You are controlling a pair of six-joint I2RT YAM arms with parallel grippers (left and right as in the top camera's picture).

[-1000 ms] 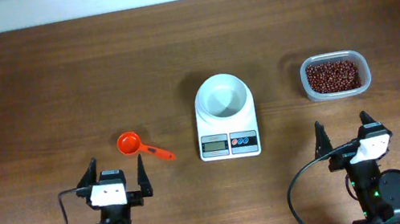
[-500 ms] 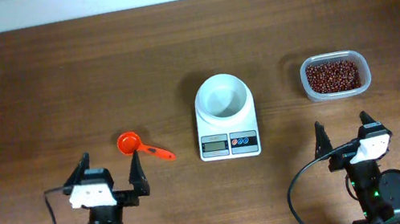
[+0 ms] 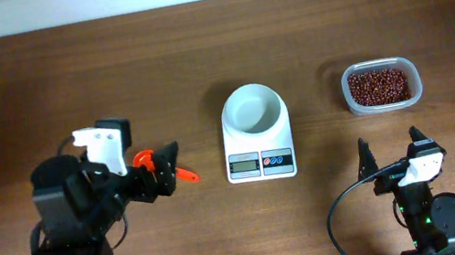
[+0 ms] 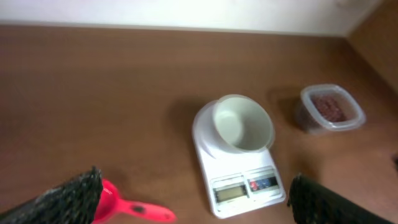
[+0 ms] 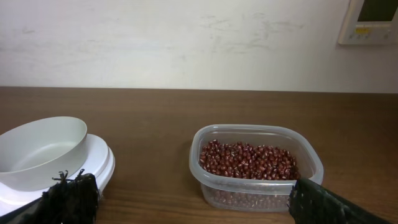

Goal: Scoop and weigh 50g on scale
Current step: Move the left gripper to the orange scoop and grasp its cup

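The left arm has swung up and to the right since the earlier overhead picture, and its left claw (image 3: 161,170) now sits over the orange scoop (image 3: 142,158), which it used to lie clear of; the right arm has not shifted, and the scale, container and scoop lie where they did.

Two arms, two claws; both claws stand wide apart and neither grips anything. In the left wrist view the scoop's bowl lies right beside one dark finger (image 4: 74,196) (whether the two touch cannot be told).

One scale (image 3: 258,145) stands at the middle of the worktop (image 3: 35,85), white, with one round bowl (image 3: 252,109) on top, showing white inside with nothing in it; it has one grey display facing the arms and small buttons beside that.

One clear plastic container (image 3: 416,88) sits to the right of the scale and well apart from it; all the beans (image 3: 378,86) are heaped inside it, dark red-brown.

The one scoop lies to the left of the scale, its handle (image 3: 186,176) pointing toward the scale's near corner; no beans show in it.

The right claw (image 3: 388,138) hangs low at the near edge, in front of the container and pointing at it.
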